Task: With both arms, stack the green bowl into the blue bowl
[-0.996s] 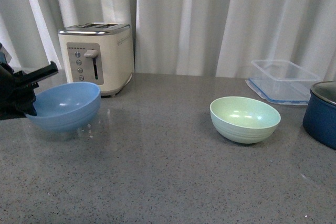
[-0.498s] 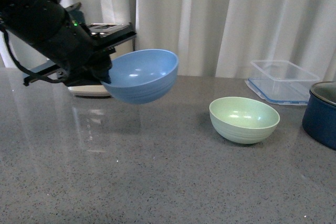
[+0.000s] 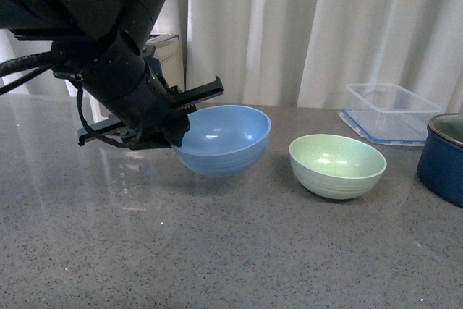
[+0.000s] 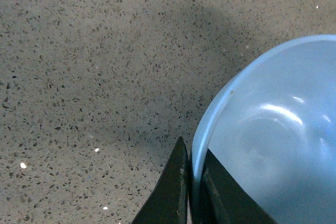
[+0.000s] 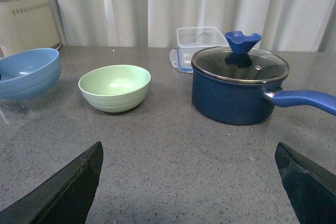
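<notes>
Fingers of my left gripper pinch the blue bowl's rim, I think to set it down beside the green bowl, just right of it at mid-frame. My right fingers stand wide apart, empty. My arm hides most of the toaster; whether the blue bowl touches the counter I cannot tell.

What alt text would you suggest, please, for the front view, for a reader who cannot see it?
The left arm, jaws shut on the rim of the blue bowl, holds it close to the grey counter, beside and apart from the green bowl. Behind stand white curtains and a clear container; a dark blue pot shows at the edge.
</notes>
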`<action>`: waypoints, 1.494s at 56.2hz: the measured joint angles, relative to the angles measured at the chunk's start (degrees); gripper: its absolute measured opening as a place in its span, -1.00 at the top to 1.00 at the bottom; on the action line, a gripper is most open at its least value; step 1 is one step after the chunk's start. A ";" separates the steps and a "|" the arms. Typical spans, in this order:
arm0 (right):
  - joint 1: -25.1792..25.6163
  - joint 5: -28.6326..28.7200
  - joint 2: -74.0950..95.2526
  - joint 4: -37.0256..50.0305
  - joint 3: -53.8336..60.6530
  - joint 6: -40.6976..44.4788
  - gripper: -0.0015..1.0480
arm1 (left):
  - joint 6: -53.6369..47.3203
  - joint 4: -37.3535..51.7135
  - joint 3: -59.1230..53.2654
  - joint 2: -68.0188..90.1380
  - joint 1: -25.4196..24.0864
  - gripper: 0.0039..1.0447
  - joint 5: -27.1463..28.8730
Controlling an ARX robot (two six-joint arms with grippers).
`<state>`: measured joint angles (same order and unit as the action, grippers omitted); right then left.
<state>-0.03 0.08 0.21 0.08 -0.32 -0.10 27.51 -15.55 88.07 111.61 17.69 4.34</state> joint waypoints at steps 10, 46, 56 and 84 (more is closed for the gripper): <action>0.00 0.00 0.00 0.00 0.00 0.00 -0.81 | 0.02 -0.61 1.16 2.16 0.90 0.94 0.09; 0.00 0.00 0.00 0.00 0.00 0.00 -0.81 | 0.61 1.49 0.85 2.49 0.90 0.02 -2.93; 0.00 0.00 0.00 0.00 0.00 -0.02 -0.81 | -0.42 5.07 -3.04 -4.24 0.57 -0.50 -4.48; 0.00 -0.02 0.00 0.00 0.00 -0.02 -0.81 | -21.24 53.05 -46.49 -32.02 -4.94 -0.17 8.37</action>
<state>-0.03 0.05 0.21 0.08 -0.32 -0.12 6.26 37.50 41.58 79.59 12.75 12.71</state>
